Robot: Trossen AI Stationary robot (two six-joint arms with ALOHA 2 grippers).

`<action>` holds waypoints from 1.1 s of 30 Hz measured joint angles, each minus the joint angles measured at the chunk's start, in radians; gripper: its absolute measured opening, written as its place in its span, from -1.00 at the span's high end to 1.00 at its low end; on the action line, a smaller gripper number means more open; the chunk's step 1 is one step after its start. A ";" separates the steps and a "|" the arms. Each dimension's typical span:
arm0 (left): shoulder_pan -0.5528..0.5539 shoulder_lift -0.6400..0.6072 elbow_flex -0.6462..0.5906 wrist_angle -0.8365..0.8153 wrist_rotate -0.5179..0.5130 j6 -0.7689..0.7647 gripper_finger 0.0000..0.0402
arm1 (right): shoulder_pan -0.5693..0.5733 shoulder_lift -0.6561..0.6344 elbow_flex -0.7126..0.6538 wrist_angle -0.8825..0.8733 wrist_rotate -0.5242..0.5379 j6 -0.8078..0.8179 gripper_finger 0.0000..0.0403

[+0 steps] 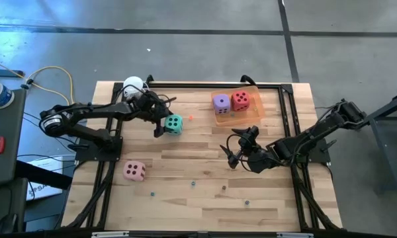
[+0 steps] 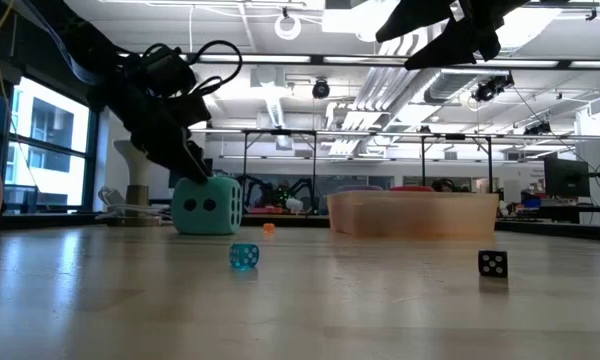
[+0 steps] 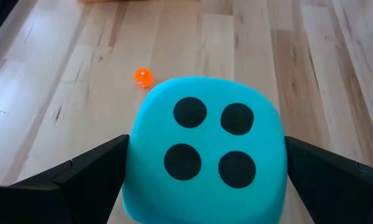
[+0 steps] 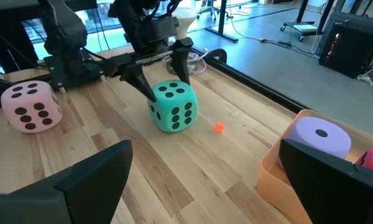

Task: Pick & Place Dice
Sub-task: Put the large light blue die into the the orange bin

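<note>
1. Claw work first: my left claw (image 1: 164,123) stands released, its fingers straddling the teal die (image 1: 174,123) on the worktop (image 1: 205,192), not yet clenched. My right claw (image 1: 236,149) hangs open near mid-worktop, holding nothing.
2. Progress, as I judge it: half done. The purple die (image 1: 221,102) and red die (image 1: 240,100) sit in the orange tray (image 1: 255,112); teal and the pink die (image 1: 134,171) remain.
3. My left wrist view shows teal's four-pip face centred between the fingers; the high and right wrist views show the tray's contents.
</note>
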 joint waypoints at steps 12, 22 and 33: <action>-0.008 -0.019 -0.005 0.038 -0.003 -0.003 -0.99 | 0.000 0.000 0.000 0.000 0.000 0.000 -0.97; -0.061 -0.027 -0.004 0.052 -0.003 -0.003 -0.99 | 0.000 0.000 0.000 0.000 0.000 0.000 -0.97; -0.170 -0.042 0.166 0.115 -0.003 -0.063 -0.99 | 0.005 0.000 0.000 0.004 0.000 0.000 -0.97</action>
